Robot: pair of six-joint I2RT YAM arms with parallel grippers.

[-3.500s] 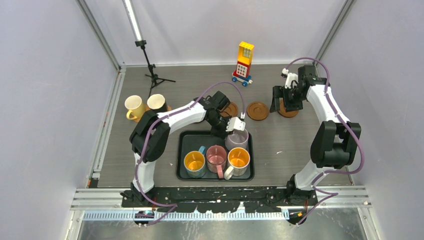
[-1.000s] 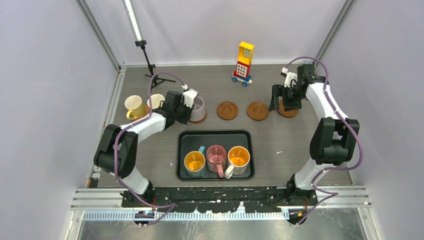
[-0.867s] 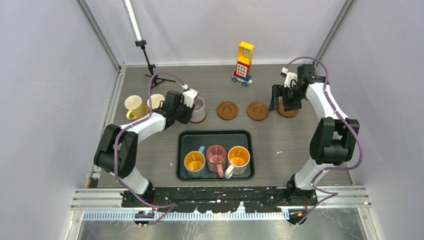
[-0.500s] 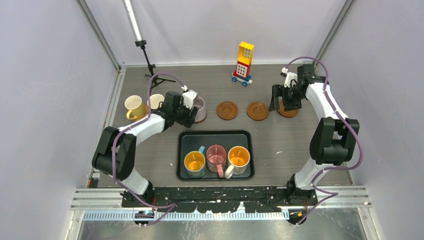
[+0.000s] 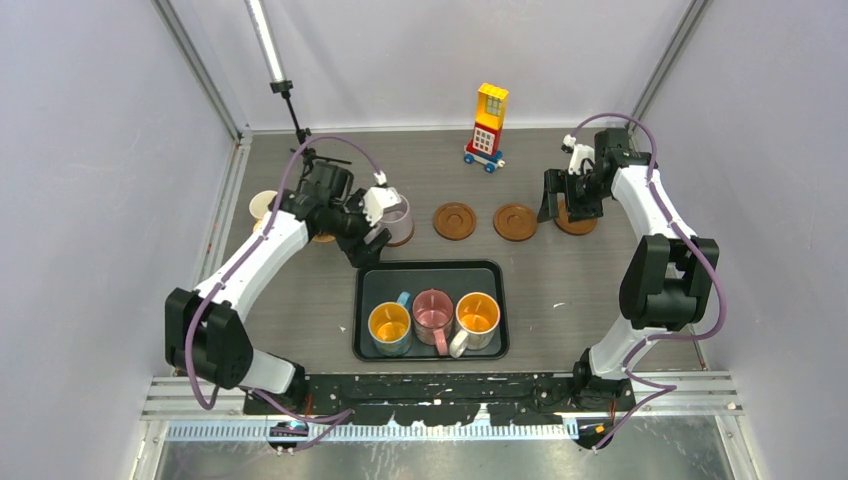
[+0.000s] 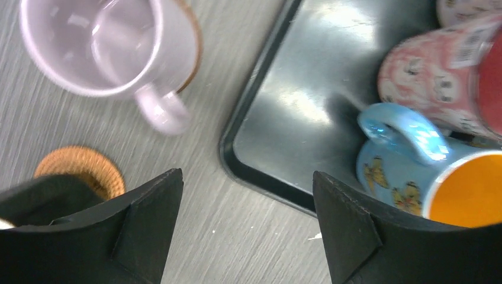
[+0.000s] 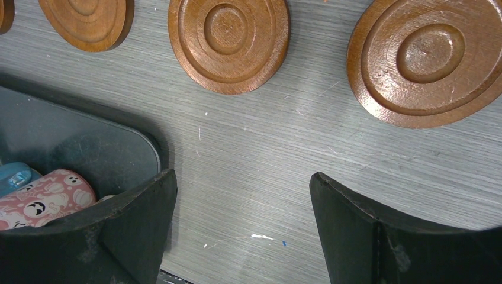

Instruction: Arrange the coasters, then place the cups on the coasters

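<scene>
Grey table [image 5: 560,270] behind tray [image 5: 365,345]: lilac cup [image 5: 398,222] newly seated on coaster [image 6: 194,47], placement done; left gripper [image 6: 245,177] spread empty, right gripper [image 7: 243,177] agape.

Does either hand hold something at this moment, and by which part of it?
Nothing is held. The left hand is open, apart from the lilac mug, which stands on its coaster. The right hand is open and empty too.

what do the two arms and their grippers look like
Left arm and right arm: white shells, black joints, a purple cable looping along each. Left gripper and right gripper each have two black wedge-shaped fingers.
</scene>
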